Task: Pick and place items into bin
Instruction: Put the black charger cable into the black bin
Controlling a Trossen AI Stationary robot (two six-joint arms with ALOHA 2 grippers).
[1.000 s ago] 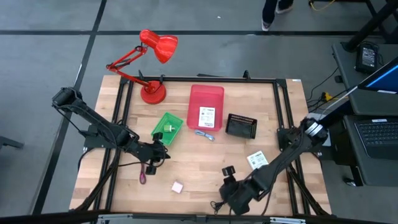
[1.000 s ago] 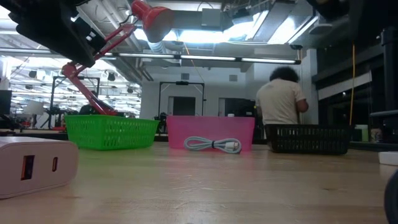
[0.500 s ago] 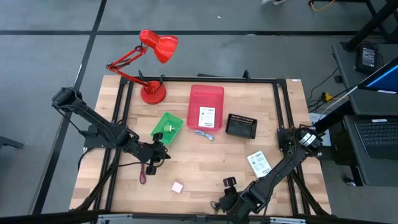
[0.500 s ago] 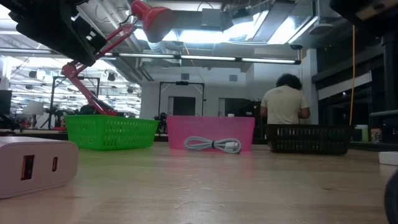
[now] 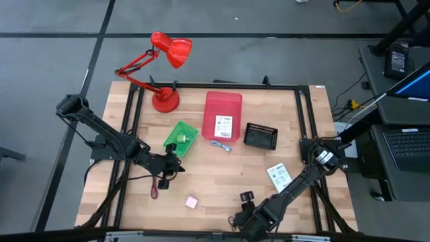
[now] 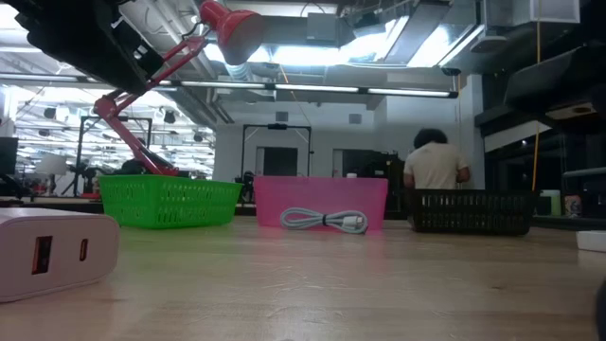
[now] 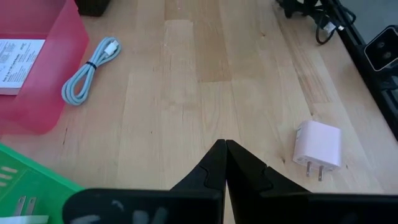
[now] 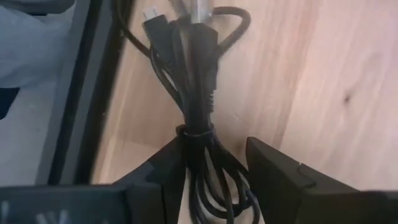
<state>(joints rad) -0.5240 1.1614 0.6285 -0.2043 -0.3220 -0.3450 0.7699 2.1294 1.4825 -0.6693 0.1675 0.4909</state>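
1. Right arm is stretched long from the surface's (image 5: 222, 171) right side, bent low toward the near edge; right claw (image 8: 214, 163) points down at the edge rail.
2. Right claw is only partly open, w/ the black cord (image 8: 199, 106) bundle lying between them on the wood. I cannot tell if the fingers touch it.
3. Left arm reaches from the left side to the middle; left claw (image 7: 222, 163) is clenched, nothing in it, tips pressed together above bare wood.
4. Ahead of the left claw: bluish strip (image 7: 88, 68), a coiled cable, just beside the pink bin (image 7: 37, 93) w/ a white printed packet (image 7: 18, 57) inside.
5. Pink cube (image 7: 318, 146), a small plug adapter, lies apart from the left claw, to one side.
6. Purple cord (image 5: 155, 188) lies just near the left claw; second white packet (image 5: 279, 176) is near the right forearm.
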